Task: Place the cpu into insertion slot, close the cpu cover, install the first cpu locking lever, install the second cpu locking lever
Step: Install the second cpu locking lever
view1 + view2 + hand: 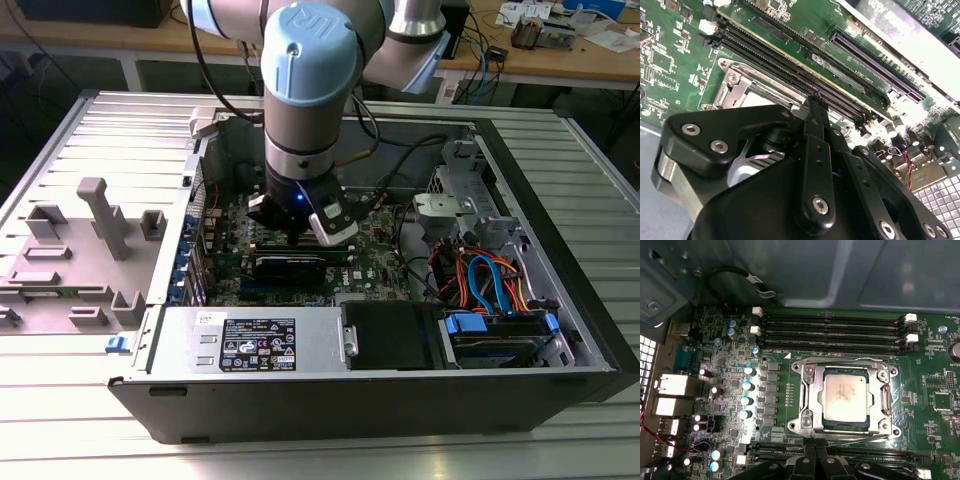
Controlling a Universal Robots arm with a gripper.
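Note:
The cpu (pixel 846 396), a dull silver square, lies flat in the insertion slot, whose dark edge (pixel 845 426) shows around it. The silver cpu cover (pixel 810 390) lies down over the chip's edges, with the chip showing through its square hole. Thin wire levers run along two sides of the cover (pixel 840 360) (pixel 862 438). My gripper (pixel 816 454) is shut with nothing visible between its black fingers, and its tips hang just above the socket's edge beside the memory slots. In the second wrist view the gripper (pixel 815 100) stands by the cover (pixel 732 92). In the exterior view the gripper (pixel 297 238) is low over the motherboard.
Long black memory slots (pixel 830 330) flank the socket on two sides. Capacitors (pixel 746 385) stand beside it. The case walls surround the board, with a power supply (pixel 250 345) and drive cables (pixel 480 280) nearby. A grey fixture plate (pixel 100 220) lies at the exterior view's left.

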